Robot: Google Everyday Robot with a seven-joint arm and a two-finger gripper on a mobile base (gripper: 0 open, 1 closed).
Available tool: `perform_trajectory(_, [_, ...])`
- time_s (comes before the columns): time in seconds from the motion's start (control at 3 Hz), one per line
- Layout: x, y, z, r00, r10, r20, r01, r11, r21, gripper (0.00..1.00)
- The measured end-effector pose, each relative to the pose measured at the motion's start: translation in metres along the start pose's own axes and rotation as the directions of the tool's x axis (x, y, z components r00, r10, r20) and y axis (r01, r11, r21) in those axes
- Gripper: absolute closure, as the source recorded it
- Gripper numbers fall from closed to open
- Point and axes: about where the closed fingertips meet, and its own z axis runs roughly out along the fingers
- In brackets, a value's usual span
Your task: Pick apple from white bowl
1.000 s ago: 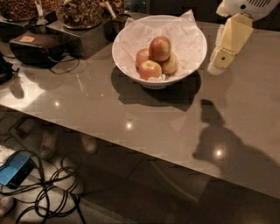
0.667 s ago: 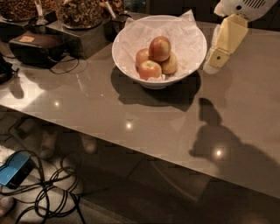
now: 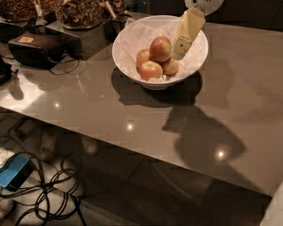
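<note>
The white bowl point(image 3: 132, 55), lined with crumpled white paper, stands on the grey table at the upper middle. Several apples lie in it. The largest, red-orange apple point(image 3: 160, 48) sits on top, with two smaller red apples point(image 3: 151, 70) to its left and front and a duller yellow-brown apple point(image 3: 170, 66) to its right. My gripper point(image 3: 181, 47) reaches down from the top right over the bowl's right half, its cream fingers just right of the large apple, above the brown one.
Dark containers of nuts point(image 3: 79, 12) and a black box with cables point(image 3: 37, 47) stand at the back left. The table's front edge runs diagonally across the lower frame. Cables and a blue object point(image 3: 15, 172) lie on the floor at the lower left.
My gripper has moved left from beside the bowl's right rim to over the bowl, next to the large apple. The view has not shifted.
</note>
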Motion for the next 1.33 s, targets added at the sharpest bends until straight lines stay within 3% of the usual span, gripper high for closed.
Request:
perform_trajectory(0.33, [0.003,-0.007,0.012,0.998,0.051,0.034,-0.049,0.9977,-0.046,0.0])
perform_trajectory(1.0, [-0.011,-0.034,0.036,0.974,0.179,0.138,-0.162,0.9787,-0.125,0.02])
perform_trajectory(1.33, [-0.014,-0.043,0.041,0.965,0.208,0.162,-0.186,0.9725,-0.14,0.11])
